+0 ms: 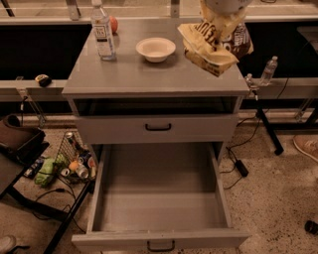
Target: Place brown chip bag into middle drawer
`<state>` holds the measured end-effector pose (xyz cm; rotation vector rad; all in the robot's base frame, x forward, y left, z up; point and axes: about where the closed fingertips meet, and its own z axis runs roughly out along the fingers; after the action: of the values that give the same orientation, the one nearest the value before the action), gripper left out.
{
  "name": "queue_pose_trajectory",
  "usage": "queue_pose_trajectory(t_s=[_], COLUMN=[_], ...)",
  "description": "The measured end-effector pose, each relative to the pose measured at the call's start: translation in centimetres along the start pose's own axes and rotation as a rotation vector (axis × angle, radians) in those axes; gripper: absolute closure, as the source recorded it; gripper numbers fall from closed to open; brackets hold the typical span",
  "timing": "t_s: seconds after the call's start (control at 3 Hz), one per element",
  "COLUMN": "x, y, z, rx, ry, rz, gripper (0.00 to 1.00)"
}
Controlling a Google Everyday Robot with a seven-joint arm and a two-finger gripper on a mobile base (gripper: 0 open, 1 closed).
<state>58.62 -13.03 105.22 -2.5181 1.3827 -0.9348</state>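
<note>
From my seat I see the gripper [224, 5] right at the top edge of the view, above the right side of the cabinet top [149, 74]. Only its white lower end shows. Its jaws are clamped on the upper part of the brown chip bag [213, 42], which hangs crumpled below it and looks lifted off the surface, over the right rear corner of the top.

The middle drawer [159, 208] is pulled well out toward me, low in the view, with its grey inside bare and its black handle [161, 245] at the front edge. The bag is well above it and further back, not over the opening. The drawer front above [198, 130] is closed.

On the cabinet top, a white bowl [155, 48] sits just left of the bag, apart from it. A water bottle [103, 30] stands upright at the left rear. On the floor to the left I make out a wire basket of cans [74, 161].
</note>
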Motion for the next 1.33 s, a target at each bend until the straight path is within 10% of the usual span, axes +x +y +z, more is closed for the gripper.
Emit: queue_pose_trajectory(t_s=[0.67,1.0,1.33], x=[-0.2,-2.1,-6.2], y=[14.7,20.7,22.0], z=[-2.0,3.2,8.5], rx=[-0.059,-0.088,-0.035], ry=[-0.162,-0.301,-0.469], rz=[0.137,0.147,0.107], gripper=[1.0,1.0,1.0])
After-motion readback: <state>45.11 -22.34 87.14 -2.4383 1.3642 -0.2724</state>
